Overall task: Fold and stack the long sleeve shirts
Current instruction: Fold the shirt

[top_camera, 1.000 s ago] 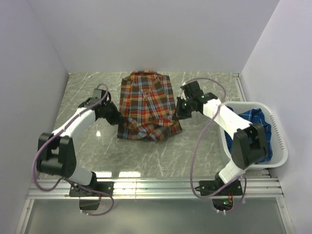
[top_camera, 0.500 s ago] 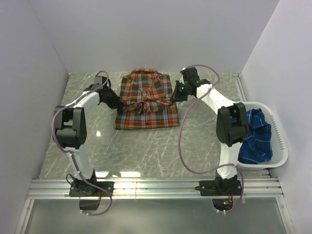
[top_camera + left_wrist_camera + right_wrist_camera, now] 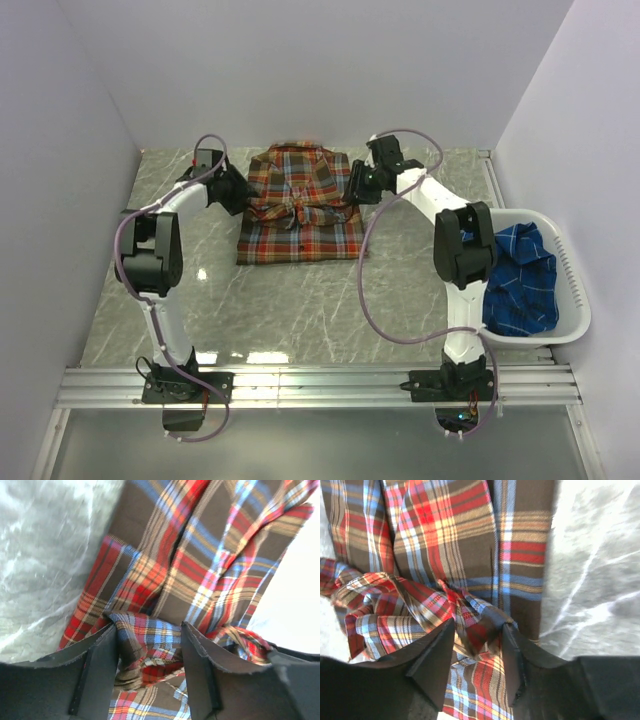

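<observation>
Red shirt (image 3: 300, 210) folded, far centre of table (image 3: 300, 300). Left gripper (image 3: 240, 192) at its left edge, right gripper (image 3: 352, 192) at its right edge. Both have jaws parted, bunched hem loose between, not pinched. Lift straight up so fingers don't drag fold; rumpled hem wants smoothing. Blue shirt (image 3: 520, 280) in basket (image 3: 577, 290), right.

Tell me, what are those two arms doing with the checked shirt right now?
Left gripper and right gripper: jaws parted, cloth bunched between. Red plaid shirt folded. Blue shirt lying in basket. Nothing in the way.
</observation>
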`<state>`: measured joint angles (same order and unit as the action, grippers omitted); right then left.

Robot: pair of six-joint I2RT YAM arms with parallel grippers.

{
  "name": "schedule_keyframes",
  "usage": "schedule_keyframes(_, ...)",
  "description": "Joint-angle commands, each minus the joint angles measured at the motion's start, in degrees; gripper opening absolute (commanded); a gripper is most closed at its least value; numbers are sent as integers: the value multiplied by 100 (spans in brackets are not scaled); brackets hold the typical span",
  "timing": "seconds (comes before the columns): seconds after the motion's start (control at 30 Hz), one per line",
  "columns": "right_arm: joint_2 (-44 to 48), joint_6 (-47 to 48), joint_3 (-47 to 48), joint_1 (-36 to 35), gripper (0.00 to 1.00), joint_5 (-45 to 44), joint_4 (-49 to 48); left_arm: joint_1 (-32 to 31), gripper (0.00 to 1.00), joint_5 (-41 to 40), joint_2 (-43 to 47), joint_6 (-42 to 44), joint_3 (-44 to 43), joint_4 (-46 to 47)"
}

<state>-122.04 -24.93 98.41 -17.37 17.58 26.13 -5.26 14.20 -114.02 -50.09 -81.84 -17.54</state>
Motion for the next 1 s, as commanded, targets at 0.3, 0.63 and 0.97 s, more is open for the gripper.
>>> schedule_keyframes(0.3,2307,551,-1463,-477,52,-1064,-600,7,94,-1058,2425,841,484,137)
schedule_keyframes(0.63,1878,226,-2230,-1076,47,-1056,-1145,7,91,-1788,3947,1598,1775,-514)
schedule_keyframes(0.97,533,207,-1106,-1120,45,-1327,-1225,7,90,-2123,4599,1792,2718,-250)
